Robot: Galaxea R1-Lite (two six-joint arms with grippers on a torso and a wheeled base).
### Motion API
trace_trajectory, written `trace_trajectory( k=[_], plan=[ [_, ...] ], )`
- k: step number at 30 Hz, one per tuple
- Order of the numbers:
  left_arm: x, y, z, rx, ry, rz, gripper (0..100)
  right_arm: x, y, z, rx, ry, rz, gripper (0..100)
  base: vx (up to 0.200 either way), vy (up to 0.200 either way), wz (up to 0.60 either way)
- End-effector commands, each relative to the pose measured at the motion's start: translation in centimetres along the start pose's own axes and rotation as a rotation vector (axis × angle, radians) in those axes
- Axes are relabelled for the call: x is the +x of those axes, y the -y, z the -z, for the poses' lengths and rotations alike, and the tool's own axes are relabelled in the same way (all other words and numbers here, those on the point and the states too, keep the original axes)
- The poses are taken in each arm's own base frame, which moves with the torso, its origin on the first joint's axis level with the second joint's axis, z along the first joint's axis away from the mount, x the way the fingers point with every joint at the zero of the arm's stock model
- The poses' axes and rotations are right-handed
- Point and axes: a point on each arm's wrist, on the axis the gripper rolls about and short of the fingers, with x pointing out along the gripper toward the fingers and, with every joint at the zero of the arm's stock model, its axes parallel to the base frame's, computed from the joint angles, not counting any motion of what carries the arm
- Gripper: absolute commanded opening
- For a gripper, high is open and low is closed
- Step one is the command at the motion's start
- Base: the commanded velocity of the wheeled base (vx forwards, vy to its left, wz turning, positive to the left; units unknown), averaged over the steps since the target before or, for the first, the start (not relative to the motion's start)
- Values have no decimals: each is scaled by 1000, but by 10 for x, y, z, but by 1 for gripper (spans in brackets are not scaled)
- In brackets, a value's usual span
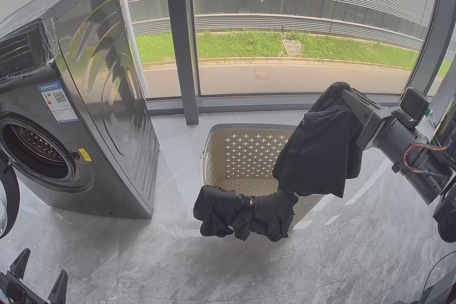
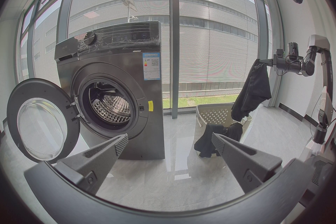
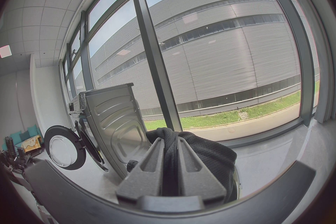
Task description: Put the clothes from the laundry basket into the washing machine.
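Observation:
A beige laundry basket (image 1: pixel 242 155) stands on the floor by the window, right of the grey washing machine (image 1: pixel 71 96). The machine's round door (image 2: pixel 42 119) hangs open and its drum (image 2: pixel 108 104) looks bare. My right gripper (image 3: pixel 170 154) is shut on a black garment (image 1: pixel 323 148) and holds it in the air above the basket's right side. A second black garment (image 1: pixel 244 214) is draped over the basket's front rim. My left gripper (image 2: pixel 168 146) is open, low at the near left, facing the machine and holding nothing.
Tall windows with a dark pillar (image 1: pixel 183 29) rise just behind the basket. Grey tiled floor (image 1: pixel 190 262) lies open between me, the washing machine and the basket.

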Motion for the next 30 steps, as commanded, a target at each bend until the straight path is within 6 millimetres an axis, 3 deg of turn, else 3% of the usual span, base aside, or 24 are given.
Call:
trace_trajectory(
  k=[1,25,30],
  plan=[
    [0,0,5,0,0,0,100,0,-1,0,0,1,-4,0,0,200,0],
    [0,0,5,5,0,0,100,-1,-14,-1,14,5,-56,0,0,200,0],
    [0,0,5,3,0,0,100,-1,-14,2,13,-5,-56,0,0,0,0]
  ],
)
